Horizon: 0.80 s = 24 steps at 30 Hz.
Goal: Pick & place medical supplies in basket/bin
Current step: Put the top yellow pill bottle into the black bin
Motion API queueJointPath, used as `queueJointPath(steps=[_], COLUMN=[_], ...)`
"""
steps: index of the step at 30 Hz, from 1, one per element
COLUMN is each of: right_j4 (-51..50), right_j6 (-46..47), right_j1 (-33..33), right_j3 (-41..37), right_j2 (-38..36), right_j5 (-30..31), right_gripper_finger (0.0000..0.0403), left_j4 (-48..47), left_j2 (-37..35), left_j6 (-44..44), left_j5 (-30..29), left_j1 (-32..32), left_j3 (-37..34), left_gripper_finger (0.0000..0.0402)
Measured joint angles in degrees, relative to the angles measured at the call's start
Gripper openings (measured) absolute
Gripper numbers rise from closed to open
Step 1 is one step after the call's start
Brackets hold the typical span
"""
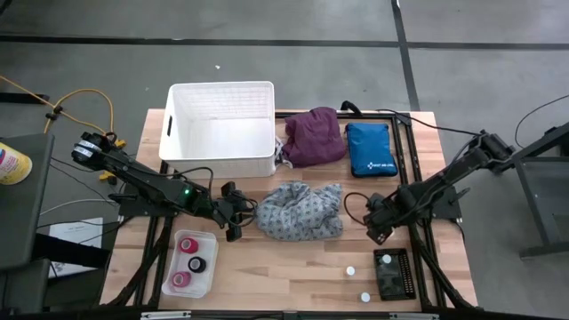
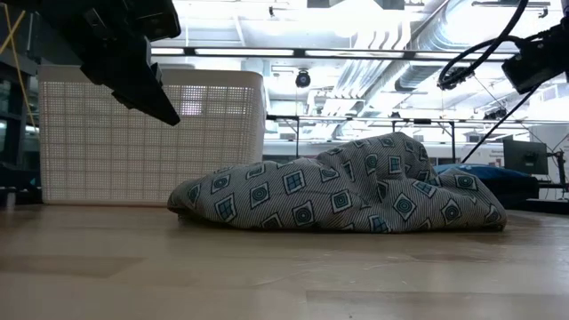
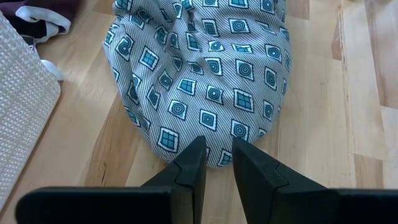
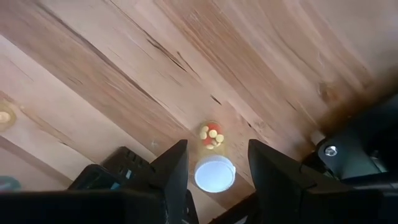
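Note:
A grey cloth garment with blue square and ring marks (image 1: 300, 211) lies bunched on the table's middle; it also shows in the low view (image 2: 347, 194). My left gripper (image 1: 236, 216) hovers just left of its left end (image 3: 186, 134), clear of it, fingers a narrow gap apart. My right gripper (image 1: 380, 228) is open and hangs above the table right of the cloth. A white-capped vial (image 4: 213, 169) shows below, between its fingers, untouched. The white basket (image 1: 220, 130) stands at the far left, with a purple cloth (image 1: 314, 136) to its right.
A blue zip pouch (image 1: 371, 149) lies right of the purple cloth. A clear tray (image 1: 206, 238) with pink, red and black tape rolls sits at the near left. Two vials (image 1: 350, 270) and a black rack (image 1: 392, 274) are at the near right.

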Motion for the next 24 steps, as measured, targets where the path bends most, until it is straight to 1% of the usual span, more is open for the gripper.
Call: queueJointPath(steps=[14, 24], right_j4=[0.33, 0.35], right_j6=[1.62, 2.99], right_j1=[2.8, 5.53], right_j3=[0.0, 0.0], right_j2=[3.16, 3.42], right_j5=[-0.23, 0.21], right_gripper_finger=[0.0155, 0.0155], left_j4=[0.11, 0.15], left_j2=[0.01, 0.0], left_j6=[-0.02, -0.01], left_j5=[0.0, 0.0], left_j1=[0.02, 0.01], left_j3=[0.0, 0.0], left_gripper_finger=[0.0074, 0.0074])
